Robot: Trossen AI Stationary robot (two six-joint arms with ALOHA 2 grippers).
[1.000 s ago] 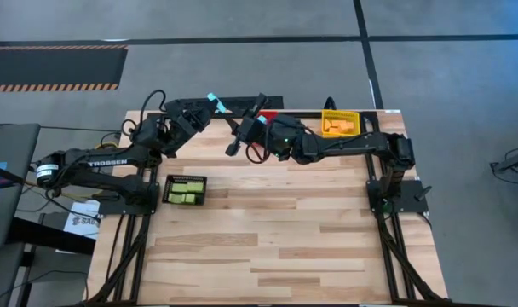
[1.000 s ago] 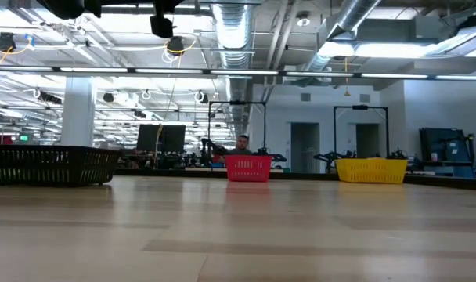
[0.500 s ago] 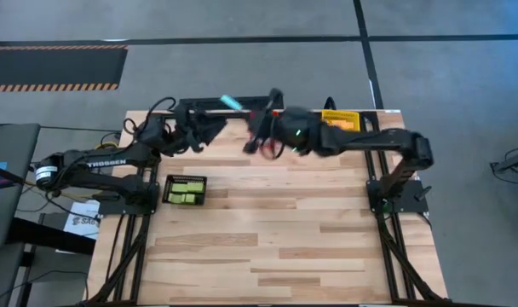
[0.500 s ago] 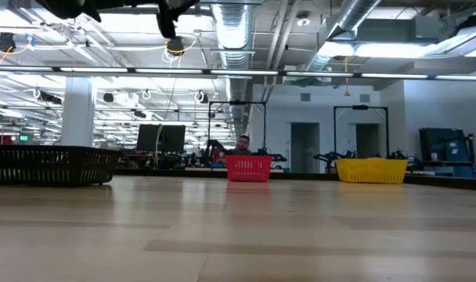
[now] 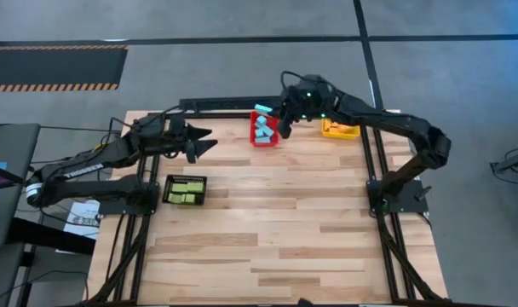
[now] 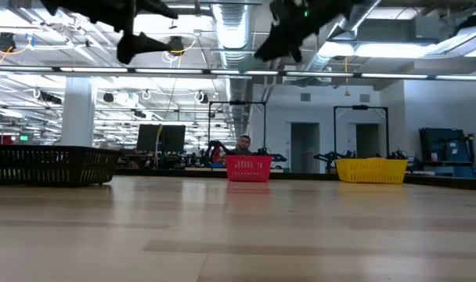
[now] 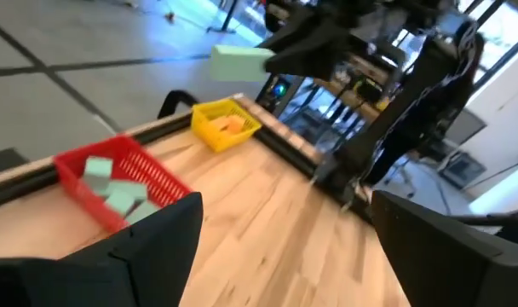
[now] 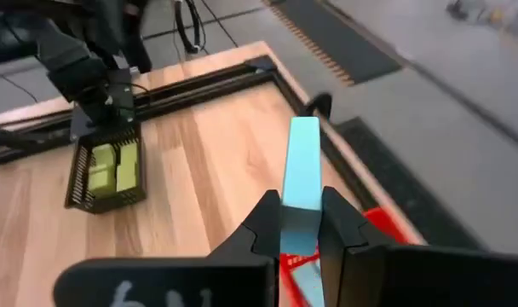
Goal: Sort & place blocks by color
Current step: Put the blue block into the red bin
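Note:
My right gripper (image 8: pixel 302 207) is shut on a light blue bar block (image 8: pixel 302 162), which hangs over the far edge of the red bin (image 5: pixel 265 139). That bin holds several light blue blocks (image 5: pixel 264 130). Orange blocks (image 5: pixel 336 126) lie in the yellow bin (image 5: pixel 339 133) at the far right. Green blocks (image 5: pixel 184 189) lie in the black bin (image 5: pixel 184 200) at the left. My left gripper (image 5: pixel 210 141) stands open and bare, high above the table, left of the red bin (image 7: pixel 114 183). In the low view, both grippers show high up, the left (image 6: pixel 136 43) and the right (image 6: pixel 281 39). My right gripper pinches the bar block between its two fingers (image 8: pixel 265 223), by the end nearest the wrist (image 8: pixel 302 198). The rest of the bar sticks out ahead, in line with the fingers. The fingers come from the table's right, slanting down. The block is lifted clear, above the red bin (image 8: pixel 387 223).
The three bins sit on the far half of the wooden table (image 5: pixel 284 239): black at the left, red in the middle, yellow at the right. Black rails (image 5: pixel 216 104) run along the far edge. Beyond the far edge, the low view shows a person (image 6: pixel 242 143).
The two grippers met over the far middle, where the light blue block passed from my left gripper to my right. My left gripper has let go, opened and drawn back toward the table's left. My right gripper has swung toward the right with the block, over the red bin.

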